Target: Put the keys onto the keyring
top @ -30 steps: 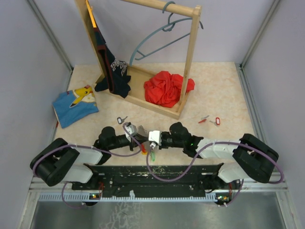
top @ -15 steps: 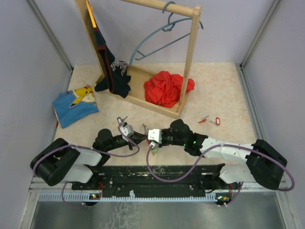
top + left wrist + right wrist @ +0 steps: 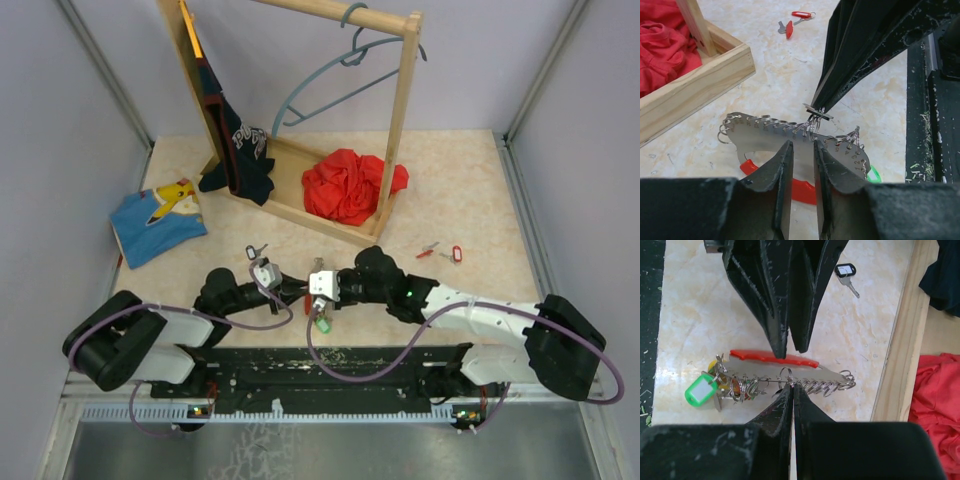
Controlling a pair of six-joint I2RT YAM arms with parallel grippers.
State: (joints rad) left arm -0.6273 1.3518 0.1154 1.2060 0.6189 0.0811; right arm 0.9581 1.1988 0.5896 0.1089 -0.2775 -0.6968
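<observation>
The keyring (image 3: pixel 790 367) is a silver plate with a row of small rings and a red curved strap (image 3: pixel 802 187); it also shows in the left wrist view (image 3: pixel 760 135). A green tab (image 3: pixel 701 390) hangs at one end. My left gripper (image 3: pixel 802 146) is opening around the plate and strap edge. My right gripper (image 3: pixel 792 387) is shut on one small ring (image 3: pixel 786 375) from the opposite side. In the top view both grippers meet at the table's front middle (image 3: pixel 304 292). Two red-headed keys (image 3: pixel 428 249) (image 3: pixel 455 254) lie to the right. A dark-headed key (image 3: pixel 257 251) lies to the left.
A wooden clothes rack (image 3: pixel 400 130) with a blue hanger (image 3: pixel 330 90) stands at the back. Its base frame (image 3: pixel 695 75) is close to the keyring. A red cloth (image 3: pixel 348 185) lies in it and a navy shirt (image 3: pixel 235 150) hangs there. A blue shirt (image 3: pixel 158 220) lies far left.
Both grippers have risen slightly with the keyring between them. The green tab hangs in view again.
</observation>
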